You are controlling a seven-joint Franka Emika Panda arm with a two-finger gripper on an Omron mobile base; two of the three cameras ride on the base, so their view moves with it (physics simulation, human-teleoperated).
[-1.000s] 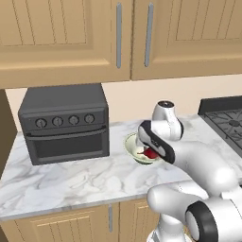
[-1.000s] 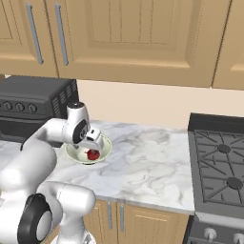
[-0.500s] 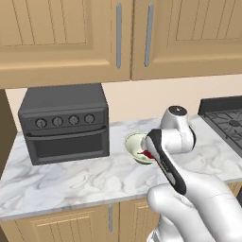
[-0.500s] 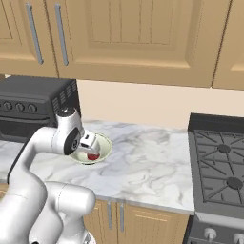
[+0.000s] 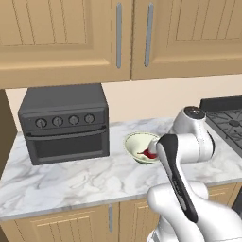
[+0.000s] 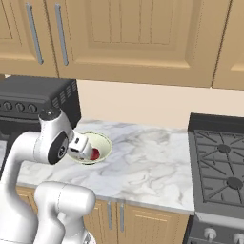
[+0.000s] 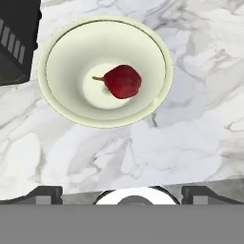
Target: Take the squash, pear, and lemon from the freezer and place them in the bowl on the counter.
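The pale cream bowl (image 7: 62, 71) stands on the white marble counter (image 7: 190, 124), and a dark red pear (image 7: 123, 81) lies in its middle, stem to the left. My gripper (image 7: 122, 193) hangs above the bowl's near side, open, with its two dark fingertips (image 7: 45, 193) set wide and nothing between them. From the right base view the hand (image 6: 82, 147) hovers just over the bowl (image 6: 102, 139), and the pear (image 6: 95, 154) peeks out beside it. In the left base view the bowl (image 5: 134, 141) sits partly behind my forearm. The squash, lemon and freezer are out of view.
A dark grey toaster oven (image 5: 64, 123) with knobs stands on the counter (image 5: 71, 175) left of the bowl, close to its rim. A black gas stove (image 6: 224, 167) borders the counter on the right. Wooden wall cabinets (image 5: 118, 33) hang overhead.
The hand has lifted up and back from the bowl, and the elbow has swung back. The pear stays lying in the bowl.
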